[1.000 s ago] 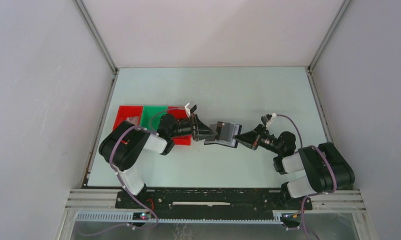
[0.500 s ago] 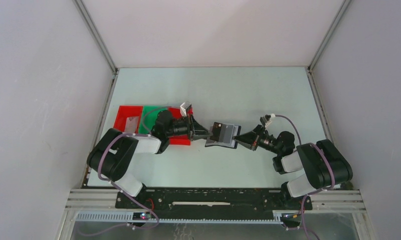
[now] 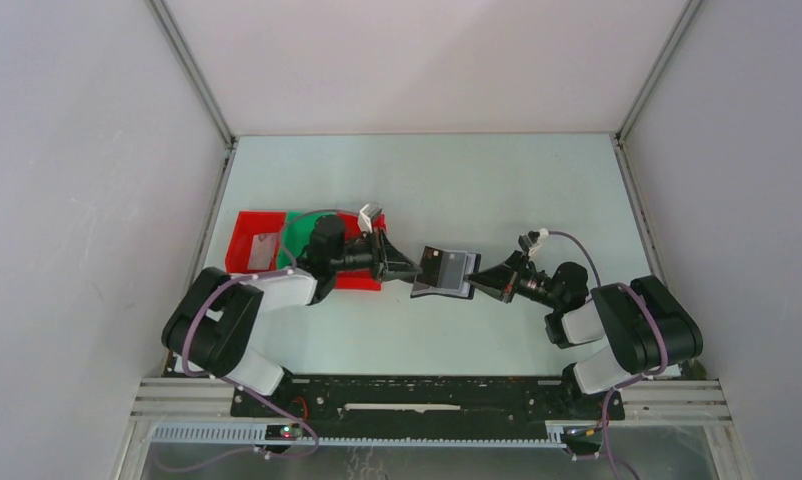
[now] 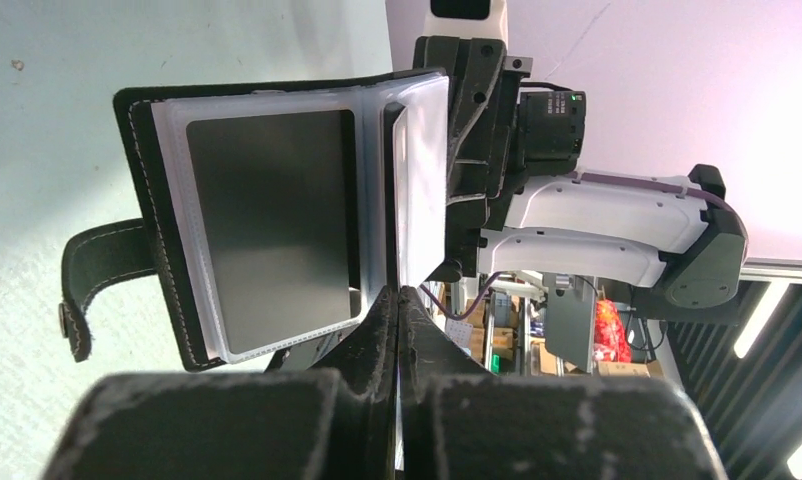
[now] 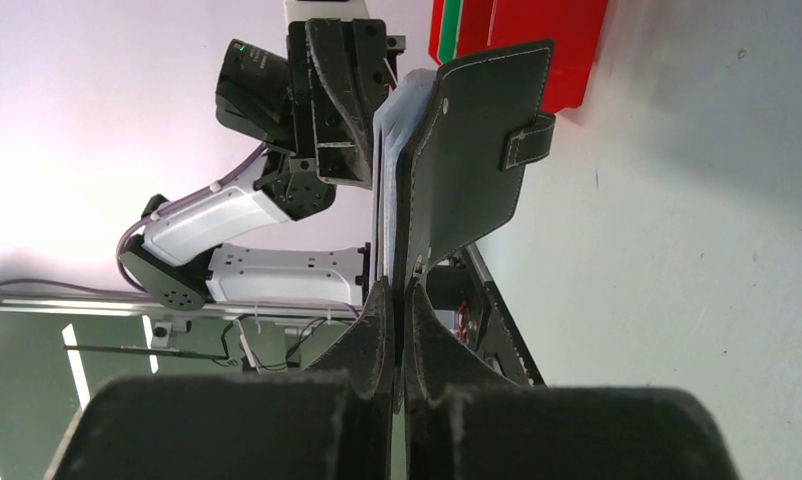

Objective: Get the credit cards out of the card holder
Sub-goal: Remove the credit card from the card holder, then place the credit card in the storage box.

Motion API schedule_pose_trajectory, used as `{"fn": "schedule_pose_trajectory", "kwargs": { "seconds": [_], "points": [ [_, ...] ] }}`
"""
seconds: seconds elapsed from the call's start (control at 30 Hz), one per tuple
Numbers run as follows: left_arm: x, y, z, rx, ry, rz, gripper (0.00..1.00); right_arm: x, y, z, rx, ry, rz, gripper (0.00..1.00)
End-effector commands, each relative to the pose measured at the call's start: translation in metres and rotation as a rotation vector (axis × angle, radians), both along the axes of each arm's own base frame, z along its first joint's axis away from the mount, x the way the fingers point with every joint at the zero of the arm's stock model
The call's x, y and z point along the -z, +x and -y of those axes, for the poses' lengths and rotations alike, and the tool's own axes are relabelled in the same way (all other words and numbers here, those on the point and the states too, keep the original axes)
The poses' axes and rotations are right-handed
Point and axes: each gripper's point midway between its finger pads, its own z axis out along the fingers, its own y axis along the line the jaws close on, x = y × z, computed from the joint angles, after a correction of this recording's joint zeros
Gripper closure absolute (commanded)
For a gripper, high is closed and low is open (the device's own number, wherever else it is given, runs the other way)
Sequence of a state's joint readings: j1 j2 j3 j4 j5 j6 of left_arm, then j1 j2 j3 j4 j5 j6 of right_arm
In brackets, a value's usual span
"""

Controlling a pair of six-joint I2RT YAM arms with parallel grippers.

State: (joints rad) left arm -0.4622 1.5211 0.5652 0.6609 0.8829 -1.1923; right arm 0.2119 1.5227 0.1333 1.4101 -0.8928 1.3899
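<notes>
Two hands work at the open card holder over the tabletop, just to the right of the red tray. The left hand is clenched on a dark card it is pulling from the holder, the right hand on its black cover. One grey credit card sits inside a sleeve.

red and green trays on table

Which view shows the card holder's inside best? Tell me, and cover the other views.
The left wrist view: the card holder faces the camera open, showing clear sleeves and a dark card. The right wrist view shows mostly its black outer cover and strap loop, nearly edge-on. The top view shows it small and distant.
</notes>
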Motion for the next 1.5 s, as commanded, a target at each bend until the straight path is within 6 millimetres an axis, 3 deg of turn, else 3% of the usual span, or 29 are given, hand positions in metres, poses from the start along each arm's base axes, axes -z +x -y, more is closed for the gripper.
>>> {"fn": "schedule_pose_trajectory", "kwargs": {
  "seconds": [0.0,0.27,0.6,0.83,1.07,1.17,1.47],
  "points": [
    [-0.027,0.012,-0.003,-0.017,-0.007,0.109,1.0,-0.016,0.003,-0.003,-0.01,0.016,0.097,1.0],
    [-0.029,0.014,-0.013,-0.035,0.049,0.129,1.0,-0.017,0.003,-0.003,-0.012,0.017,0.099,1.0],
    [-0.047,0.018,-0.022,-0.06,0.085,0.185,1.0,-0.015,0.001,-0.003,-0.018,0.012,0.097,1.0],
    [-0.047,0.028,-0.048,-0.119,0.19,0.202,1.0,-0.007,0.0,0.001,-0.014,-0.001,0.08,1.0],
    [-0.027,0.039,-0.108,-0.251,0.451,0.144,1.0,-0.004,-0.002,0.01,-0.004,-0.011,0.064,1.0],
    [-0.008,0.049,-0.134,-0.317,0.584,0.112,1.0,-0.001,-0.003,0.014,0.001,-0.033,0.065,1.0],
    [0.037,0.086,-0.153,-0.346,0.72,0.041,1.0,0.0,-0.003,0.02,-0.003,-0.038,0.058,1.0]
  ]
}}
